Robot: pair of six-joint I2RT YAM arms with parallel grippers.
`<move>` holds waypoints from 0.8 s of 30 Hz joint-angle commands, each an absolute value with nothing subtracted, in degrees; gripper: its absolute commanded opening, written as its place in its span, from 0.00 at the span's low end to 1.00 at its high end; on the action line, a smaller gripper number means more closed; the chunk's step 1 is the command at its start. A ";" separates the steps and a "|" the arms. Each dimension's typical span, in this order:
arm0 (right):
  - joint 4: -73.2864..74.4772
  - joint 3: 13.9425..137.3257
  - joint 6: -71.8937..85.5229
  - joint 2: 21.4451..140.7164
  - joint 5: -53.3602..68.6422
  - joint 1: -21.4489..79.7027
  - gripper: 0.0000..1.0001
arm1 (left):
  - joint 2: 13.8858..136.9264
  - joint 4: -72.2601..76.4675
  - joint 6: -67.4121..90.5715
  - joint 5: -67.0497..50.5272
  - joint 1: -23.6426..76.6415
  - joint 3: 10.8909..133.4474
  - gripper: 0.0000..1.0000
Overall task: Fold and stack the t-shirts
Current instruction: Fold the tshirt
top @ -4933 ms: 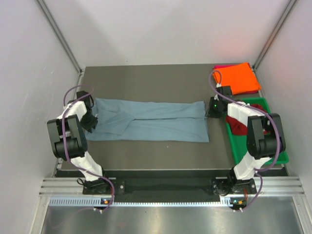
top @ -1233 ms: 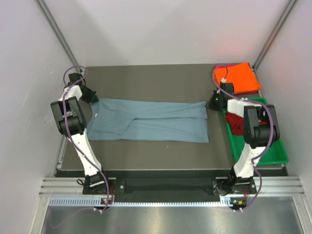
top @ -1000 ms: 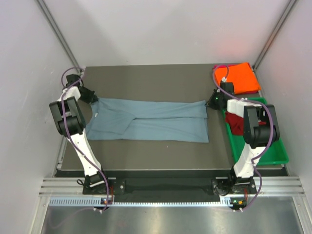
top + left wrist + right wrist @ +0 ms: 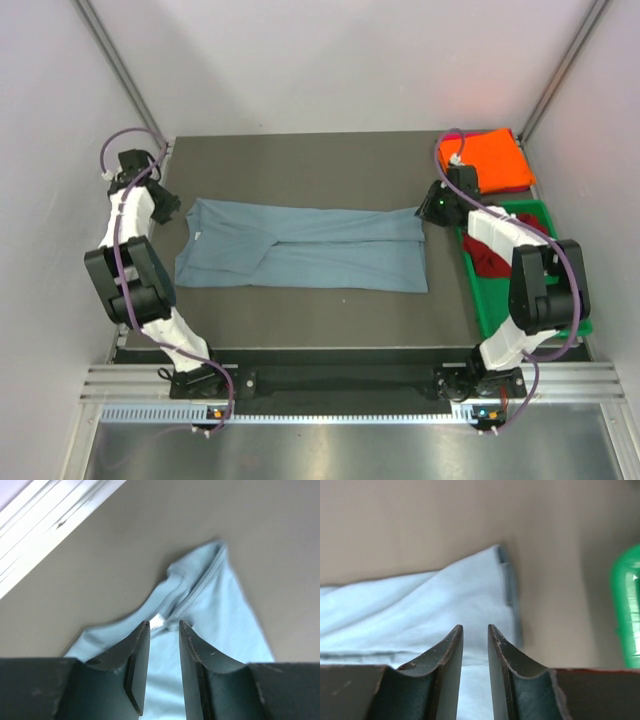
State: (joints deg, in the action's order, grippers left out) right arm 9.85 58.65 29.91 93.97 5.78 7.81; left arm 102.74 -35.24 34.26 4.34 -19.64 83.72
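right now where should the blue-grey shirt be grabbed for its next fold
Probably the straight hem end of the blue-grey shirt, pinched at its corners from the right, coming in low. The shirt lies flat as a long strip, so only edges offer a bite, and the right gripper hovers open beside that end.

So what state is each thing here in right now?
Dusty blue-grey cotton t-shirt: folded into a long strip, lying flat.
Bright orange cotton t-shirt: folded, far right corner.
Dark red cotton t-shirt: crumpled in green plastic tray.
Left tool: open, empty.
Right tool: open, empty.
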 commanded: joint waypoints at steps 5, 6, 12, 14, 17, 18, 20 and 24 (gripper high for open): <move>8.00 61.96 25.75 91.41 5.71 16.51 0.27 | 93.79 -36.66 37.97 1.87 -20.91 71.65 0.34; 7.56 61.79 25.75 91.41 5.71 18.26 0.27 | 93.08 -34.74 38.58 0.71 -21.27 68.59 0.34; 4.66 59.68 26.45 90.88 5.36 22.84 0.27 | 91.41 -28.74 40.69 -7.82 -24.08 59.68 0.34; 4.48 59.33 26.19 90.88 5.19 23.29 0.27 | 91.84 -28.13 40.69 -7.38 -24.08 58.63 0.35; 3.78 58.71 26.10 90.79 5.19 23.73 0.27 | 92.02 -26.29 40.96 -6.07 -24.00 56.70 0.40; 3.52 58.71 26.10 90.97 5.36 23.64 0.27 | 91.76 -25.41 41.22 -5.98 -24.08 56.08 0.42; 3.60 58.80 25.93 91.23 5.36 23.73 0.27 | 91.50 -23.31 41.57 -5.63 -24.17 55.02 0.45; 3.34 58.80 26.01 91.84 5.19 24.08 0.27 | 91.49 -22.41 41.92 -4.84 -24.17 53.88 0.46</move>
